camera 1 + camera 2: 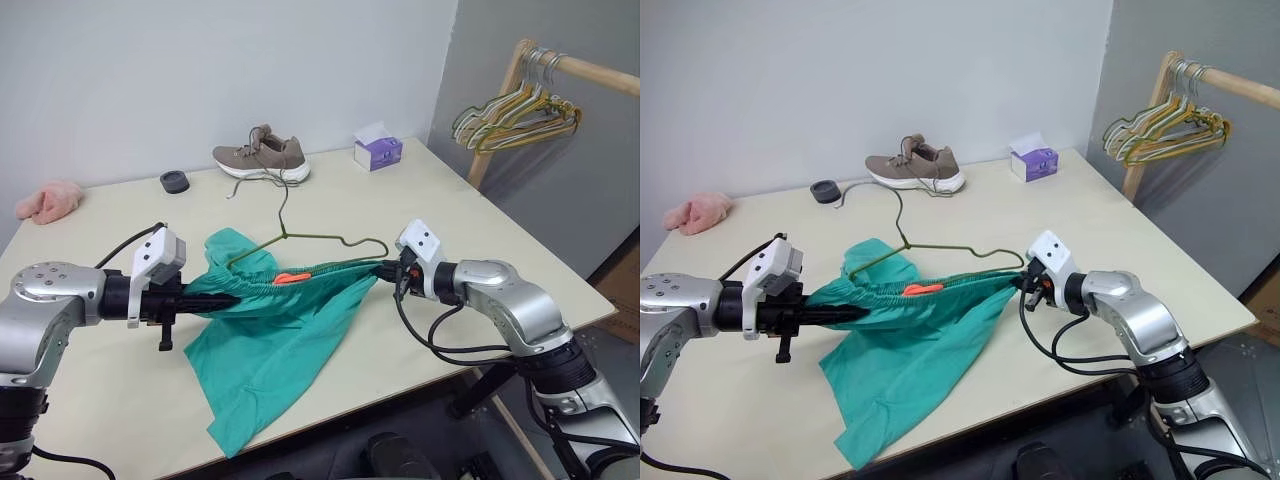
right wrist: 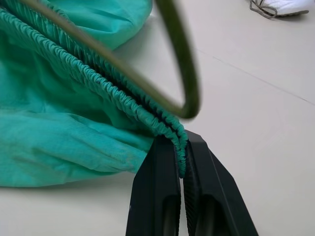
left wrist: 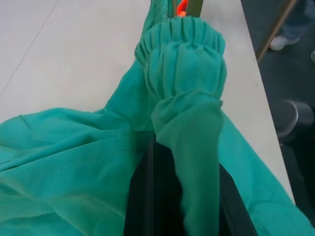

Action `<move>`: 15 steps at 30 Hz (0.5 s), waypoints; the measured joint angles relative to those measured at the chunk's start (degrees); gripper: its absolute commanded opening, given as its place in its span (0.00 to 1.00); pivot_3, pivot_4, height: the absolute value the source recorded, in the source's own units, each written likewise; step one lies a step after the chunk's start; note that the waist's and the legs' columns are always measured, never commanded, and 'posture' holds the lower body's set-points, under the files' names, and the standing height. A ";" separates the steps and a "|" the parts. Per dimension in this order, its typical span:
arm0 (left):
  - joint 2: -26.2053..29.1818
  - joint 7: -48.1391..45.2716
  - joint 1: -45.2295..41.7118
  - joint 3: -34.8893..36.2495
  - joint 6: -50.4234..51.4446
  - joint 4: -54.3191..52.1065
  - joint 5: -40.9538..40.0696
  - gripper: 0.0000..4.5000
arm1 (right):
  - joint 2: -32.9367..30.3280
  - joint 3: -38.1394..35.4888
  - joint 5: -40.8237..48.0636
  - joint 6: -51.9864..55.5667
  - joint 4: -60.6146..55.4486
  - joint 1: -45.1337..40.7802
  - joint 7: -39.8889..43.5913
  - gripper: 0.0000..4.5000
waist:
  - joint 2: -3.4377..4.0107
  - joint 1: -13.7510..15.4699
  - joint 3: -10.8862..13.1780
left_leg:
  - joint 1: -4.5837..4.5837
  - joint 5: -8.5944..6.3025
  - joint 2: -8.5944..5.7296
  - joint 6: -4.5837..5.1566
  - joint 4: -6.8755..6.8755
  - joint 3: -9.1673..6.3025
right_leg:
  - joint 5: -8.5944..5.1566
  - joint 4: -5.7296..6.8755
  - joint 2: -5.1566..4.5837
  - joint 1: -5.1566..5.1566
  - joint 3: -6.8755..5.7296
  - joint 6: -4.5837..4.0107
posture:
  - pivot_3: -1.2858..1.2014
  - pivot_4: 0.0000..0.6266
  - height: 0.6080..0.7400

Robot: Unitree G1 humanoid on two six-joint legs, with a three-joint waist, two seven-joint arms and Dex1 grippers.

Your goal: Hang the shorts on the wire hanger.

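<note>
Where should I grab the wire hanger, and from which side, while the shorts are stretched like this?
Probably the bare stem under the hook of the wire hanger, coming from the shoe side. The near half lies by the shorts, whose waistband is held by the left gripper and right gripper.

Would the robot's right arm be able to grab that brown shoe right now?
Probably not as things stand. The right claw is shut on the shorts waistband, stretched against the left claw, and the shoe sits well beyond it across the table.
</note>
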 measured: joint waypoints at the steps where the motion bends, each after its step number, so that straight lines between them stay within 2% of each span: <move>1: 0.05 -0.06 0.22 -0.01 -0.58 0.22 0.16 0.00 | -0.28 0.00 0.00 -0.02 -0.48 0.09 0.13 0.00 | 0.00 0.01 0.00 | -0.01 0.00 0.00 0.00 -0.01 0.00 | 0.00 0.00 0.00 -0.01 0.00 0.00 | 0.40 0.00 1.00; 15: 1.14 -0.06 -0.01 -1.90 -6.48 3.59 2.43 0.00 | -1.56 0.00 0.05 0.49 -3.96 2.26 0.32 0.00 | 0.02 0.26 0.02 | -0.01 0.00 0.01 0.00 -0.02 0.02 | 0.00 -0.08 0.00 0.00 0.01 0.01 | 0.39 0.00 1.00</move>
